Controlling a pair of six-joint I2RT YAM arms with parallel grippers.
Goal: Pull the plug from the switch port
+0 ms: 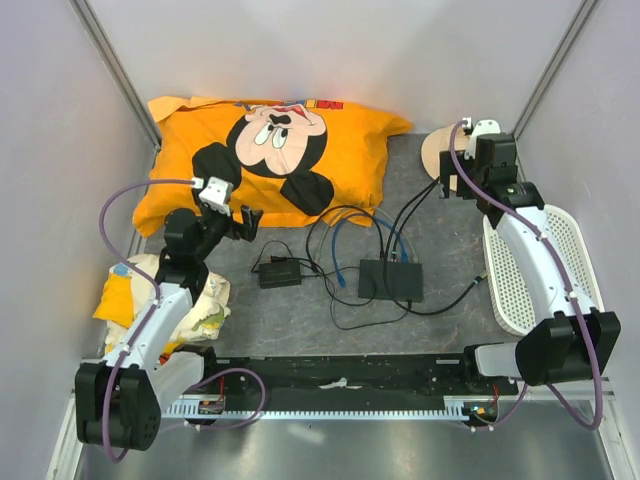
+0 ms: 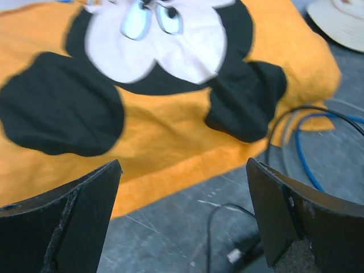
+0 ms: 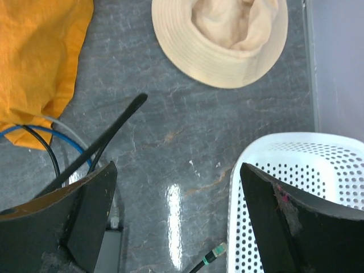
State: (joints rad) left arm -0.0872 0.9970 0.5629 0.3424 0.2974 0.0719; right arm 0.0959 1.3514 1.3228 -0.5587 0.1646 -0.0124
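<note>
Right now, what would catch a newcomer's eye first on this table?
The big orange cartoon pillow at the back left stands out first. Next comes the black switch mid-table in a tangle of black and blue cables. At the right edge lies a white basket, with a beige hat farther back.

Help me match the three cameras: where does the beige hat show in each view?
Top external: the beige hat is at the far right, partly hidden behind the right arm.
Left wrist: top right corner, cut off by the frame.
Right wrist: top centre.
Shared landmark: the orange pillow, left of the hat in all three.
</note>
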